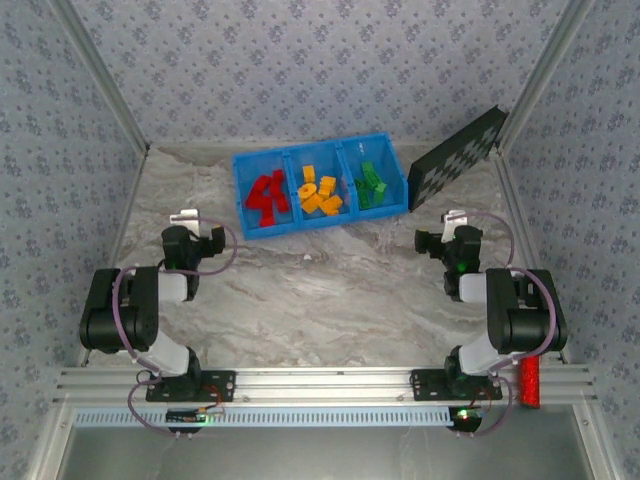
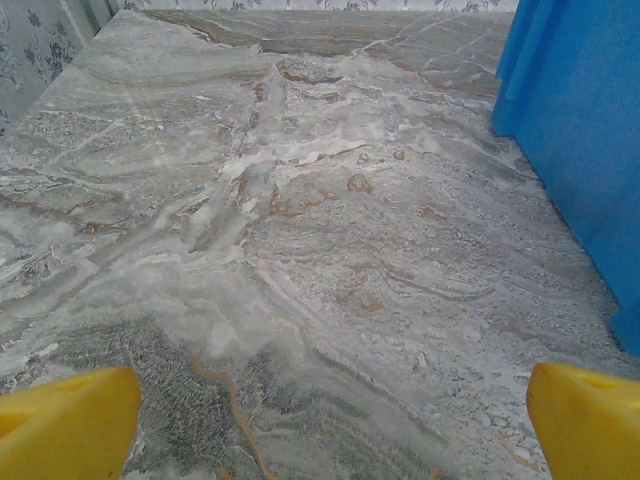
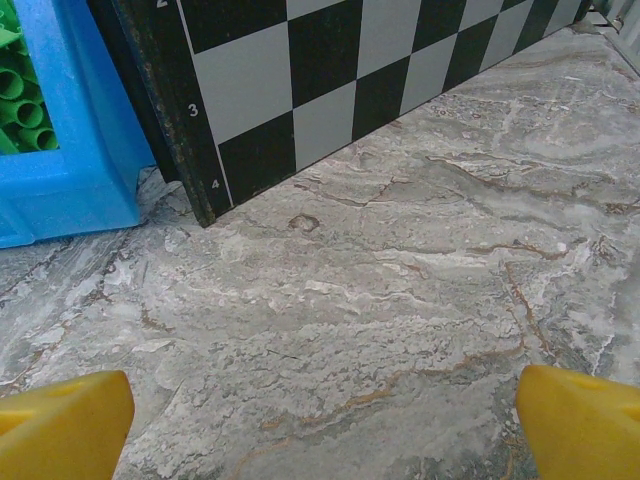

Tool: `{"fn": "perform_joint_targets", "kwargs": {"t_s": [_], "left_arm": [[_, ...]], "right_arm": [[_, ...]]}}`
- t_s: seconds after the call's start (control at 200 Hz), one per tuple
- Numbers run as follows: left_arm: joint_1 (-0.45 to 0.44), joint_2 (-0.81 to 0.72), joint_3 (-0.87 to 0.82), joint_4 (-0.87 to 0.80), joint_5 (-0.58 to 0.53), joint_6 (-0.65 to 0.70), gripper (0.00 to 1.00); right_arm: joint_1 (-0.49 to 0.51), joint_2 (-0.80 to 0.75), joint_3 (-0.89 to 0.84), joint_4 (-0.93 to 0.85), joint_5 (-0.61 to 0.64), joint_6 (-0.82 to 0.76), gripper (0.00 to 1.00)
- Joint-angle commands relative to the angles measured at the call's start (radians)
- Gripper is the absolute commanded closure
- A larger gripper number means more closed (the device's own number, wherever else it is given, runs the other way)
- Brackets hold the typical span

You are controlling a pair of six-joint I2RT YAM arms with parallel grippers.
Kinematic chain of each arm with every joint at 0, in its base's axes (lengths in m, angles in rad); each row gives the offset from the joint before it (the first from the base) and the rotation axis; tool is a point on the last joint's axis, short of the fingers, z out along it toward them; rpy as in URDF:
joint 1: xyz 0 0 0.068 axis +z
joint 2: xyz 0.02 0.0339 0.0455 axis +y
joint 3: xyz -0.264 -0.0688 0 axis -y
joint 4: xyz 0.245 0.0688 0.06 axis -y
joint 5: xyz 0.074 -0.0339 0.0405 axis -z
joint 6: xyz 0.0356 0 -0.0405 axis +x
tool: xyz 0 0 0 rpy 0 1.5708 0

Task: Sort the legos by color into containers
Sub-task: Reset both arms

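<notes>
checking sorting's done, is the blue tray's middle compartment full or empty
Partly filled: several orange-yellow plastic bricks lie in the middle compartment of the bright blue plastic tray.

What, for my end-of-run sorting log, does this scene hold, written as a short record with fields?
containers: blue tray, three compartments in a row, far middle of the table
left compartment: red legos
middle compartment: orange-yellow legos
right compartment: green legos
mixing: none visible, one colour per compartment
checker panel: tilted, beside the tray's right end
red cylinder: on the frame by the right arm's base
left gripper: open, empty, over bare table
right gripper: open, empty, facing the panel
</notes>
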Motion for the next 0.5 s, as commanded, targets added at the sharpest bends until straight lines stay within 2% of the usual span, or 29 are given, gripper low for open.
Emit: {"fn": "perform_joint_targets", "kwargs": {"t_s": [0.0, 0.495], "left_arm": [[-0.002, -0.005, 0.013, 0.004, 0.018, -0.002, 0.01], [-0.002, -0.005, 0.013, 0.004, 0.017, -0.001, 0.01]], "right_arm": [[-0.002, -0.002, 0.008, 0.029, 0.001, 0.001, 0.0], [-0.002, 0.006, 0.018, 0.017, 0.003, 0.0, 0.0]]}}
